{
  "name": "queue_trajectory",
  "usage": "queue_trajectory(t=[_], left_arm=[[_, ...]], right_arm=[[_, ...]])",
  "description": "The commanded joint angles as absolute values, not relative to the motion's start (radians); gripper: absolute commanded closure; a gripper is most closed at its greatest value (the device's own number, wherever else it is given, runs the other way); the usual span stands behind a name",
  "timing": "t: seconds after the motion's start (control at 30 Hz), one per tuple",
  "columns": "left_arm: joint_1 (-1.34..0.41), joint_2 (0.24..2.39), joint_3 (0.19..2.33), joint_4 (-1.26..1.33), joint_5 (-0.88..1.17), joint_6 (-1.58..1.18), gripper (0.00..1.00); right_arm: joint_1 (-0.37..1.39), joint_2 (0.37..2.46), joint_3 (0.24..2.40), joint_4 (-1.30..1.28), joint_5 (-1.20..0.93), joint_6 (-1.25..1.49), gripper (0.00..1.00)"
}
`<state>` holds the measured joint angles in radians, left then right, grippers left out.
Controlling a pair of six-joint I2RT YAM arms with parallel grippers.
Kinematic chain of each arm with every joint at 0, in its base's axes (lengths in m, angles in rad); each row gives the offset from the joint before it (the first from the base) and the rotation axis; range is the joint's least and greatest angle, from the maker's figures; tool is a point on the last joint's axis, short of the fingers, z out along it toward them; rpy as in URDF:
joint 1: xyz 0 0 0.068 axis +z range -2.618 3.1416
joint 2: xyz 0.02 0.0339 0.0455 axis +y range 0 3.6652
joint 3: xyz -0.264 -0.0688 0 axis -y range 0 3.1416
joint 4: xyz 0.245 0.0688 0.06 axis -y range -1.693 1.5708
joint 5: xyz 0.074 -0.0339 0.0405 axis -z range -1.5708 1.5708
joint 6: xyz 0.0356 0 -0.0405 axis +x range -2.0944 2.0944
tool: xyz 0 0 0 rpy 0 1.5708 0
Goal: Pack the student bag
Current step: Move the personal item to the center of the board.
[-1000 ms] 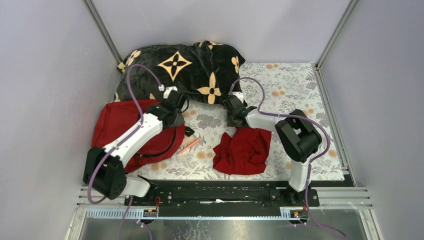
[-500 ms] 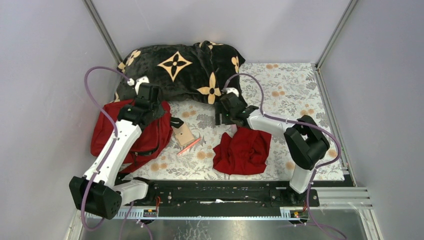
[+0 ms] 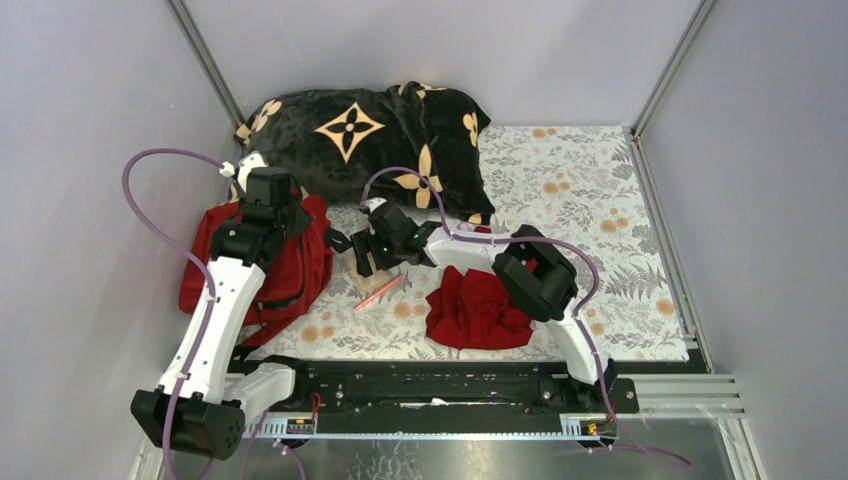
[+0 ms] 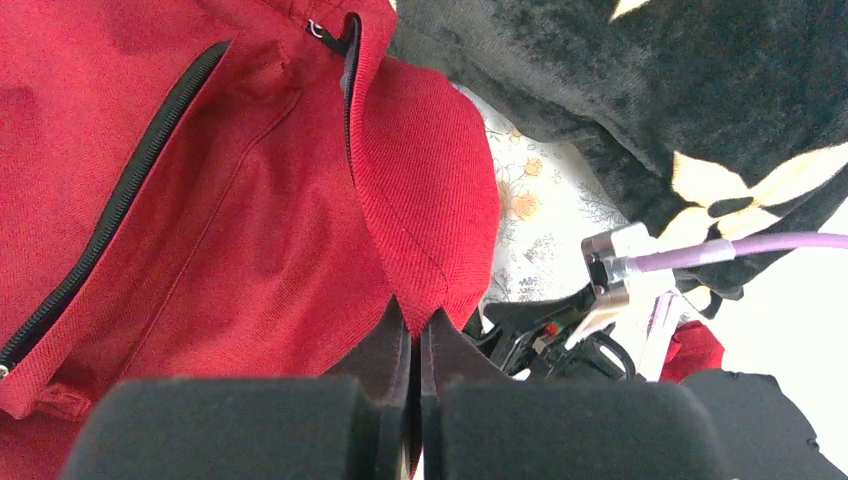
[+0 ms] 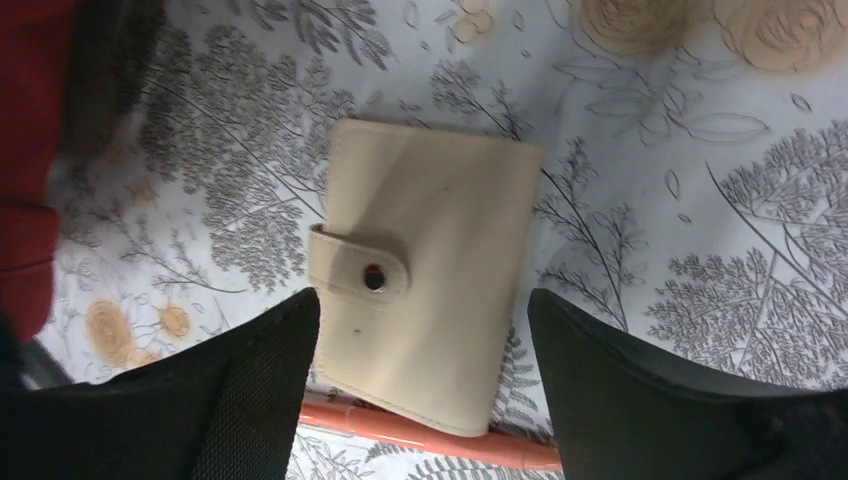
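Observation:
The student bag [image 3: 300,275], red with black zipper lines, lies at the left of the table. My left gripper [image 3: 267,222] is shut on the edge of its red flap [image 4: 430,200]; in the left wrist view the fingertips [image 4: 395,335] pinch the cloth just below a black zipper [image 4: 130,205]. My right gripper [image 3: 366,256] hangs open over a beige snap wallet [image 5: 430,270], one finger on each side of it and neither touching. An orange pen [image 5: 420,430] lies under the wallet's near edge. The wallet [image 3: 371,281] is partly covered by the gripper in the top view.
A dark-red plain cloth [image 3: 478,308] lies crumpled right of the wallet. A black plush blanket with tan flowers [image 3: 370,135] fills the back left. The floral table cover [image 3: 600,200] runs to the right, with grey walls on three sides.
My right arm has swung left from the dark-red cloth to above the wallet, and its jaws have opened wide. My left arm has drawn back to the left, still holding the bag's flap.

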<state>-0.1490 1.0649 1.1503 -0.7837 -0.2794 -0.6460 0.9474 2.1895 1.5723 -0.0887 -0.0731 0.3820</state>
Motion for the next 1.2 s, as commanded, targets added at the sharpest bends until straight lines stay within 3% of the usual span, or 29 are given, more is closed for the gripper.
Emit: queue_trajectory(t=[0.0,0.13,0.2,0.23,0.3,0.73,0.8,0.87,0.93,1.0,1.17], left_arm=[[-0.135,1.042,1.189,-0.715,-0.273,-0.663,1.00],[-0.135,1.040,1.185,-0.708,-0.263,-0.660,1.00],[-0.135,1.040,1.181,-0.706,-0.260,-0.659,1.00],[-0.134,1.040,1.178,-0.704,-0.255,-0.658,1.00],[-0.135,1.038,1.169,-0.697,-0.246,-0.659,1.00],[-0.135,1.061,1.133,-0.678,-0.196,-0.642,1.00],[-0.135,1.061,1.128,-0.668,-0.192,-0.644,1.00],[-0.135,1.058,1.127,-0.665,-0.194,-0.642,1.00],[-0.135,1.056,1.132,-0.668,-0.206,-0.636,1.00],[-0.134,1.067,1.148,-0.696,-0.233,-0.637,1.00],[-0.112,1.108,1.181,-0.763,-0.276,-0.647,1.00]], right_arm=[[0.940,2.251,1.643,-0.119,-0.138,0.403,0.20],[0.940,2.242,1.595,-0.095,-0.119,0.441,0.45],[0.938,2.217,1.559,-0.076,-0.085,0.468,0.63],[0.936,2.203,1.542,-0.067,-0.068,0.480,0.79],[0.929,2.177,1.515,-0.060,-0.027,0.503,0.97],[0.776,1.930,1.226,-0.031,0.205,0.501,1.00],[0.774,1.913,1.217,-0.048,0.199,0.479,0.84],[0.775,1.879,1.189,-0.013,0.144,0.453,0.48],[0.787,1.841,1.157,0.060,0.097,0.424,0.27],[0.816,1.812,1.146,0.083,0.100,0.371,0.20],[0.902,1.798,1.118,0.172,-0.035,0.171,0.20]])
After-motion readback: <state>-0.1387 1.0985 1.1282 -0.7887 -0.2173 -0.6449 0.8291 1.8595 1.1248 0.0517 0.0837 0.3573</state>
